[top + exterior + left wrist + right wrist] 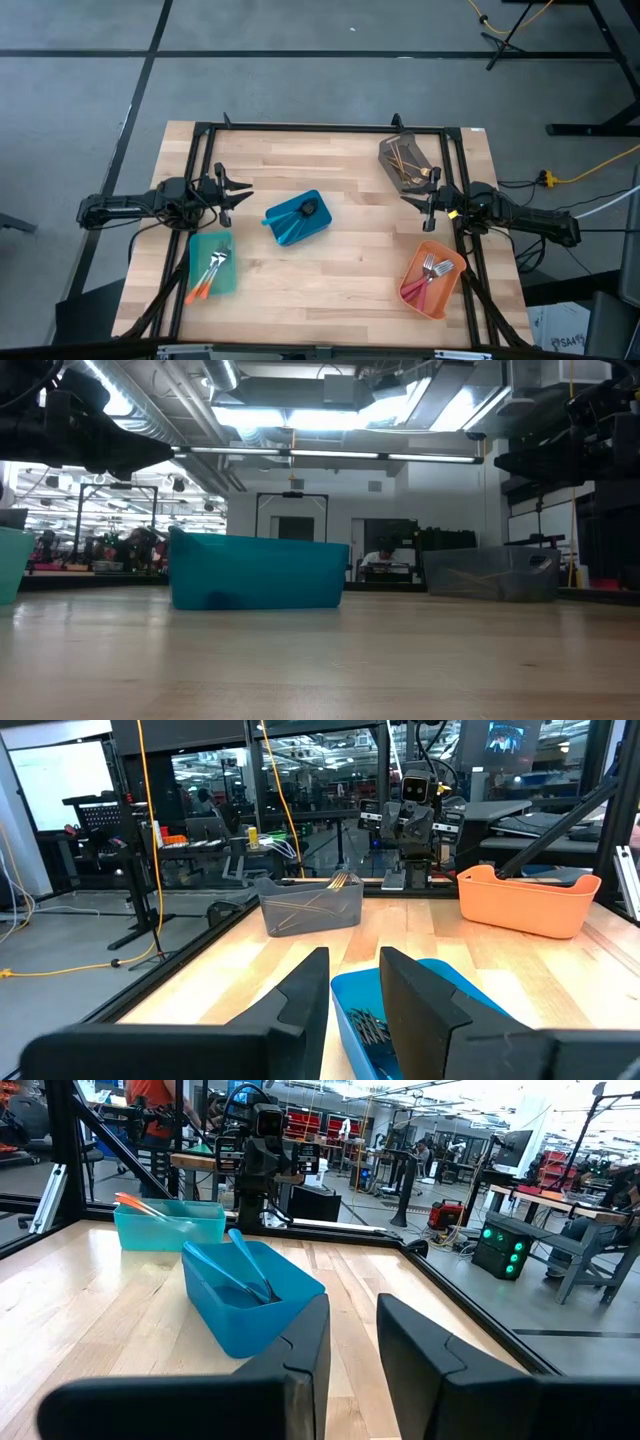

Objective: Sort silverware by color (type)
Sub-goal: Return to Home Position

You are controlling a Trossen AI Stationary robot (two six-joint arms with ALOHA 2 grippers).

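Observation:
All the silverware lies in bins. The teal bin [211,263] near the table's left holds orange-handled forks [205,280]. The blue bin [298,218] at the middle holds blue-handled pieces [248,1267]. Pink-handled forks [430,272] lie in the orange bin [432,279] at the near right. Gold pieces [404,160] fill the grey bin [409,160] at the far right. My left gripper [240,192] hovers open at the left, above the table beside the blue bin. My right gripper [411,196] hovers open at the right, between the grey and orange bins.
A black frame [330,128] runs around the table's edges. Bare wood lies between the bins, widest along the near edge and the far middle. Beyond the table, the low view shows a workshop with a person seated far back.

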